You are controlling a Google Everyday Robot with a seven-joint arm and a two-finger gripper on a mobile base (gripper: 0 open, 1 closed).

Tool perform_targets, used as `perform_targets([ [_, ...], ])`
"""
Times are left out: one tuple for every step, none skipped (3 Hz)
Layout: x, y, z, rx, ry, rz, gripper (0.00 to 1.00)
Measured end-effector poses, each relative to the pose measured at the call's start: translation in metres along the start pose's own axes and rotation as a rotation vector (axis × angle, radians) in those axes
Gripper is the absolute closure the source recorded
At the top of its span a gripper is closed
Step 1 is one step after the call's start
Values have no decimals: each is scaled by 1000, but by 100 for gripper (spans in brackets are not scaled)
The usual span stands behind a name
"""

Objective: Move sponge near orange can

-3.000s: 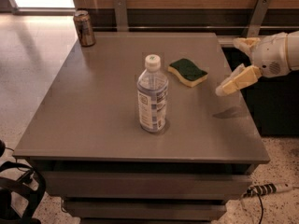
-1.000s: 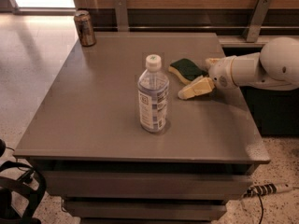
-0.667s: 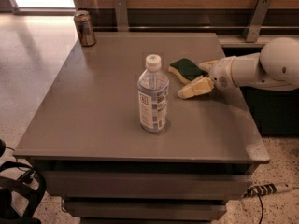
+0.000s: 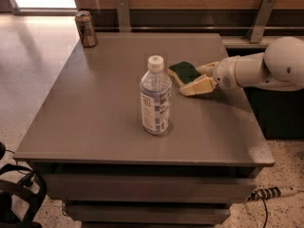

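The sponge (image 4: 183,71), dark green on top with a pale yellow edge, lies flat on the grey table (image 4: 95,103), right of centre towards the back. My gripper (image 4: 193,80) reaches in from the right at table height and is closing. Its near yellowish finger (image 4: 197,86) lies just in front of the sponge's right end, and the far finger (image 4: 207,68) is at the sponge's right edge. I cannot tell whether they touch the sponge. The orange can (image 4: 86,28) stands upright at the table's far left corner, well away from the sponge.
A clear plastic bottle (image 4: 155,96) with a white cap stands upright mid-table, just left and in front of the sponge. A wooden wall with metal brackets (image 4: 123,13) runs behind the table. A power strip (image 4: 270,192) lies on the floor at the right.
Over three seconds my gripper came in from the table's right edge leftwards to the sponge. In the last second it has barely moved. The sponge has shifted slightly left; the bottle and can have stayed put.
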State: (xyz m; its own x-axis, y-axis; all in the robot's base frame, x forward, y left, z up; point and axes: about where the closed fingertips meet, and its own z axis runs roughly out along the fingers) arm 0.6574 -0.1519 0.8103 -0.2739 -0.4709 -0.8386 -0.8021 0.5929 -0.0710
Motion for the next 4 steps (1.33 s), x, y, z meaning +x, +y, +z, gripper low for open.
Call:
perform_targets([
  [-4, 0, -2, 0, 0, 0, 100],
  [-6, -1, -3, 1, 1, -5, 100],
  [-43, -19, -22, 11, 15, -89, 100],
  [-90, -39, -40, 24, 7, -177, 100],
])
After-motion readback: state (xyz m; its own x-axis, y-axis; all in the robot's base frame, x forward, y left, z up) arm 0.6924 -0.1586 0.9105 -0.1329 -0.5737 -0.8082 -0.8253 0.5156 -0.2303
